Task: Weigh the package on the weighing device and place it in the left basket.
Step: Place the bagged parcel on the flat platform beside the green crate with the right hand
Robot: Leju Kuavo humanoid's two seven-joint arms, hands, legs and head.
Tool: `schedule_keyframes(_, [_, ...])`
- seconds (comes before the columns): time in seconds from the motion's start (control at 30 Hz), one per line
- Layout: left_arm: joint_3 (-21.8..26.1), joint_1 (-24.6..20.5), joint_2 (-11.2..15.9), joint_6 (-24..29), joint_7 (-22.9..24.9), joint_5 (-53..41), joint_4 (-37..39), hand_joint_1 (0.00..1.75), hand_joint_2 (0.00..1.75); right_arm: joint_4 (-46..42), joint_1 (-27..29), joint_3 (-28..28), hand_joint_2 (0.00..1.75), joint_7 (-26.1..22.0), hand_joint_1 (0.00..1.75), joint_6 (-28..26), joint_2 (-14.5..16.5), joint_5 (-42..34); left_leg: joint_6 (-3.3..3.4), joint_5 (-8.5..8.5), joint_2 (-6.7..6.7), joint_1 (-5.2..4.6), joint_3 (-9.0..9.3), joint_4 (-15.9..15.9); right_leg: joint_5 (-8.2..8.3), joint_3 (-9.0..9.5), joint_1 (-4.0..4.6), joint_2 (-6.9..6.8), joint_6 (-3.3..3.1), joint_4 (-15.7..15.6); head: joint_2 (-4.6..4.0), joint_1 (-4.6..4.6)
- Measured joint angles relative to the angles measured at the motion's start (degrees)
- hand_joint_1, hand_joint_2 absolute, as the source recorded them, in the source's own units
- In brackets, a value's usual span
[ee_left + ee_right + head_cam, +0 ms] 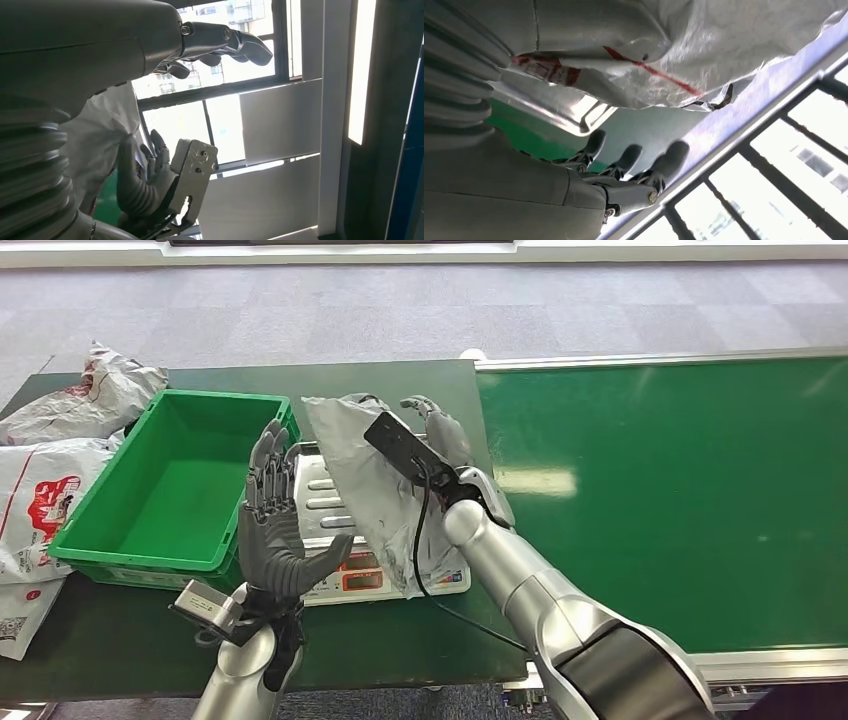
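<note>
Grey fingers of the right hand [440,435] are gripping the one crinkled silver-grey plastic package [370,485], tilting above the single white weighing scale [330,502]; the right wrist view is revealing red print [549,70] beneath. The left hand [275,525] is standing open, beside one green plastic basket [120,545]. Three white mailer bags [60,455] are lying beyond.

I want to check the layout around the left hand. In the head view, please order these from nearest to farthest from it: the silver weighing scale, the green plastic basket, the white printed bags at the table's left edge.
1. Silver weighing scale: just right of the left hand.
2. Green plastic basket: just left; too close to call against the scale.
3. White printed bags: farthest, beyond the basket at the left edge.
</note>
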Motion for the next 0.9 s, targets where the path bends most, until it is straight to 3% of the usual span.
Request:
schedule_keyframes(0.63, [0.00,0.44,0.00,-0.26,0.01,-0.39,-0.05,0.00,1.75,-2.22,0.71,-4.08,0.00,0.33,0.00,-11.82,-1.00,5.45,0.00,0.01,-0.01,0.00,0.00,0.00,0.01,-0.01,0.00,-0.01,0.00,0.00,0.00,0.01])
schedule_keyframes(0.77, [0.03,0.50,-0.05,-0.32,0.01,-1.01,0.16,0.00,1.75,-13.82,5.59,-11.80,0.00,-5.81,0.00,-16.58,-0.87,11.94,0.00,0.01,-0.07,0.00,-0.04,0.00,0.01,-0.01,0.00,-0.08,0.00,0.00,0.00,0.00])
schedule_keyframes(0.87, [0.13,0.55,-0.11,-0.30,0.02,-1.24,0.40,0.00,1.75,-26.67,9.90,-17.62,0.00,-8.44,0.00,-16.98,-0.71,11.66,0.01,0.00,-0.11,-0.01,-0.09,0.01,0.00,-0.02,-0.01,-0.14,0.00,-0.01,0.00,0.01])
schedule_keyframes(0.9, [0.17,0.57,-0.12,-0.26,0.02,-1.49,0.47,0.00,1.75,-30.58,11.23,-18.68,0.44,-9.15,0.00,-17.01,-0.68,10.76,0.01,0.00,-0.09,-0.02,-0.09,0.01,0.00,-0.05,-0.02,-0.13,0.00,-0.02,0.00,0.01])
